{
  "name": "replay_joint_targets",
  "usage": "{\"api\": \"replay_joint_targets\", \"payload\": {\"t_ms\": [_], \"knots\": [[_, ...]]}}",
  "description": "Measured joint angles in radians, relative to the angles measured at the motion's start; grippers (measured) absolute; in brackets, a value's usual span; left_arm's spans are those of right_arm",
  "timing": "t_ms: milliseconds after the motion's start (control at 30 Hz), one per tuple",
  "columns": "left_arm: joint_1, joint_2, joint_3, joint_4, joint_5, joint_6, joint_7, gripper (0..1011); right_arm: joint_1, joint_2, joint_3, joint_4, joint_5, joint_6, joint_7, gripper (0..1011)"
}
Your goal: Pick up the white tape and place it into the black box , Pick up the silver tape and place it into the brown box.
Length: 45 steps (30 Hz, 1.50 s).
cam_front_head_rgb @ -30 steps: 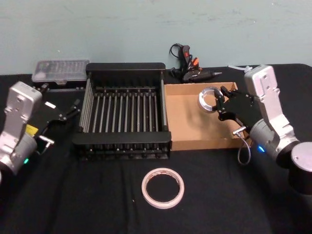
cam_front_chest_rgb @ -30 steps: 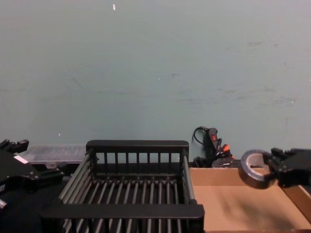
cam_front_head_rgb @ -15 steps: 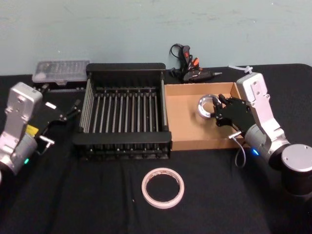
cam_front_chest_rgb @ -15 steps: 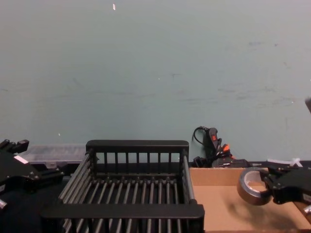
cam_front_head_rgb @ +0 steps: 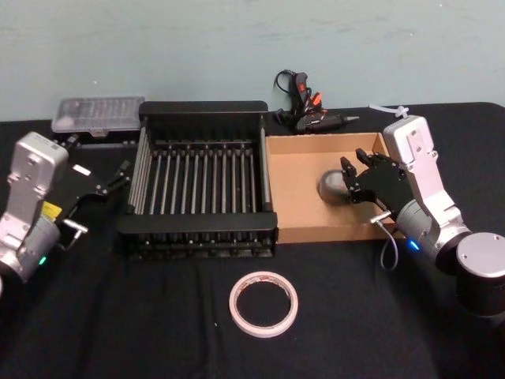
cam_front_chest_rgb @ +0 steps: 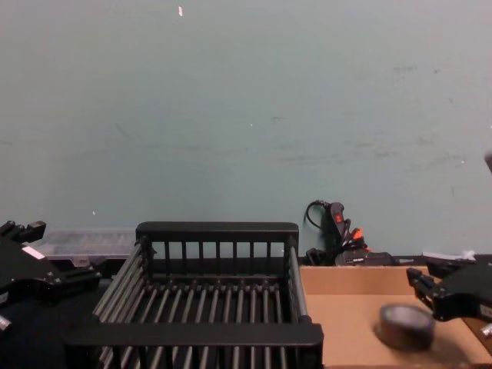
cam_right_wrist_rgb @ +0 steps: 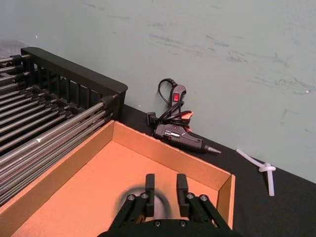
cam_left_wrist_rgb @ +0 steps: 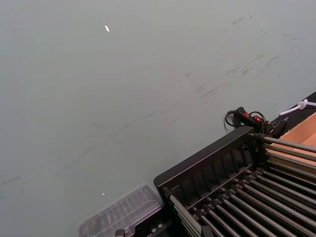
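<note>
head view: the right gripper [cam_front_head_rgb: 353, 175] hangs over the right half of the brown box [cam_front_head_rgb: 296, 213], its black fingers spread apart with nothing between them. the silver tape [cam_front_head_rgb: 331, 186] sits just beside the fingertips, on their left, blurred, inside the tray's walls; whether it touches the cardboard floor cannot be told. in the chest view the silver tape [cam_front_chest_rgb: 405, 327] shows lower than the right gripper [cam_front_chest_rgb: 427, 292] and a little to its left, apart from the fingers, over the tan bottom of the brown box [cam_front_chest_rgb: 346, 323]. in the right wrist view two fingers [cam_right_wrist_rgb: 149, 188] point nearly level over the tray with a clear gap between them, and a dark blurred shape, the roll, shows behind and between them.

the black box [cam_front_head_rgb: 197, 229] stands just left of the brown box, their walls touching or nearly so. the white tape [cam_front_head_rgb: 263, 304] lies flat on the black cloth in front of both boxes, well apart from either gripper. the left gripper [cam_front_head_rgb: 120, 175] is parked to the left of the black box, its thin fingers spread wide apart, holding nothing.
</note>
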<state>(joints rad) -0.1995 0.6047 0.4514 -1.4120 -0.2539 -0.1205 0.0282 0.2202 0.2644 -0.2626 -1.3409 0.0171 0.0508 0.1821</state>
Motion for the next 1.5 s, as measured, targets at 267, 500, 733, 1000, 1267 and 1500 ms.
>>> {"api": "replay_joint_targets", "payload": {"t_ms": [267,500,733,1000,1267,1500], "knots": [[0.000,0.000,0.000,0.000,0.000,0.000,0.000,1001,-0.001,0.001,0.000,-0.002,0.001,0.001,0.000,523],[0.000,0.000,0.000,0.000,0.000,0.000,0.000,1001,-0.001,0.001,0.000,-0.002,0.002,0.001,0.000,741],[0.000,0.000,0.000,0.000,0.000,0.000,0.000,1001,-0.002,0.002,0.000,-0.003,0.003,0.001,0.000,937],[0.000,0.000,0.000,0.000,0.000,0.000,0.000,1001,-0.002,0.002,0.000,-0.004,0.003,0.001,0.000,1002],[0.000,0.000,0.000,0.000,0.000,0.000,0.000,1001,-0.002,0.002,0.000,-0.004,0.003,0.001,0.000,1002],[0.000,0.000,0.000,0.000,0.000,0.000,0.000,1001,-0.022,-0.001,0.020,-0.032,0.005,0.010,0.015,1002]]}}
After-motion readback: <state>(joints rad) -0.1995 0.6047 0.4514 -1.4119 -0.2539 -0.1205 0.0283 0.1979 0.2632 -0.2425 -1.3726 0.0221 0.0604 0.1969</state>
